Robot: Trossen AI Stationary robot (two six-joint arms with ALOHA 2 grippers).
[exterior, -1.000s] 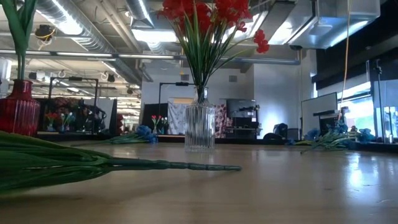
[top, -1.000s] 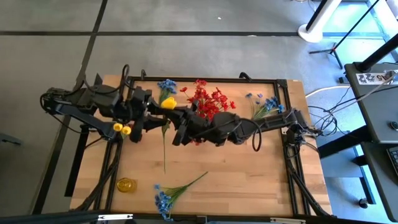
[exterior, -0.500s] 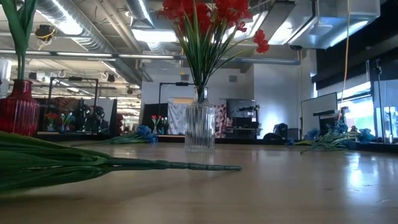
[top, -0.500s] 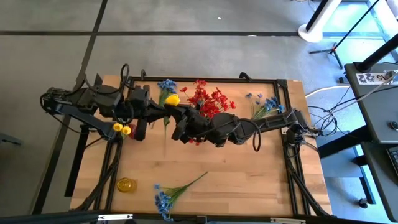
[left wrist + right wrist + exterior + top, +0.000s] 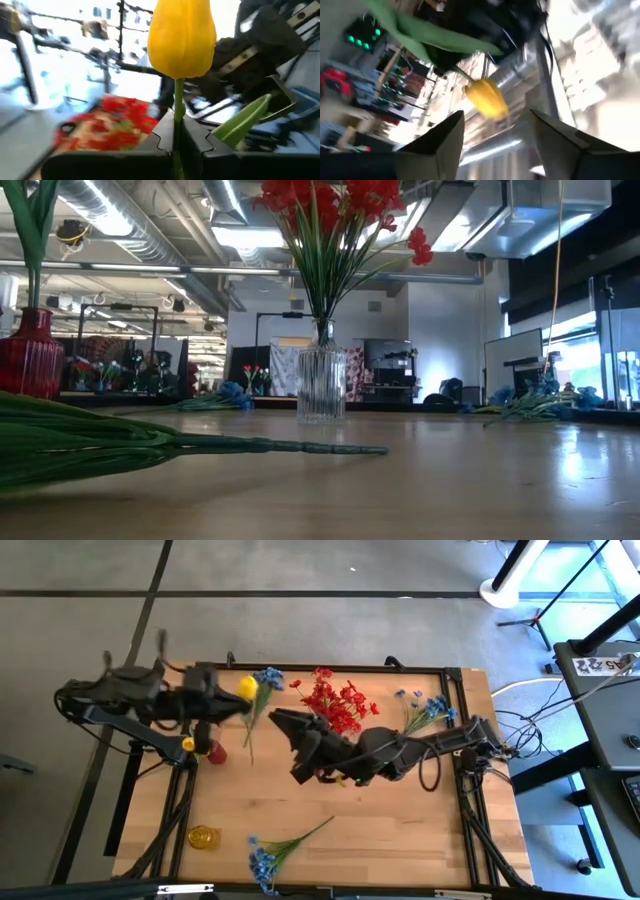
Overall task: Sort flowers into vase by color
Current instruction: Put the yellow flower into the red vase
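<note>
Left gripper point(image 5: 176, 142) is clenched on the yellow tulip point(image 5: 246, 688) stem, held aloft just beside the red vase point(image 5: 215, 752) with yellow blooms; right gripper point(image 5: 495, 135), released, sits near the red-flower vase point(image 5: 321, 383); next move likely needs stem lowered into red vase's mouth.

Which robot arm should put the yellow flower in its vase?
The left. Its gripper is shut on the yellow flower, and the red vase with yellow blooms stands close beside it. The right gripper is open and empty.
</note>
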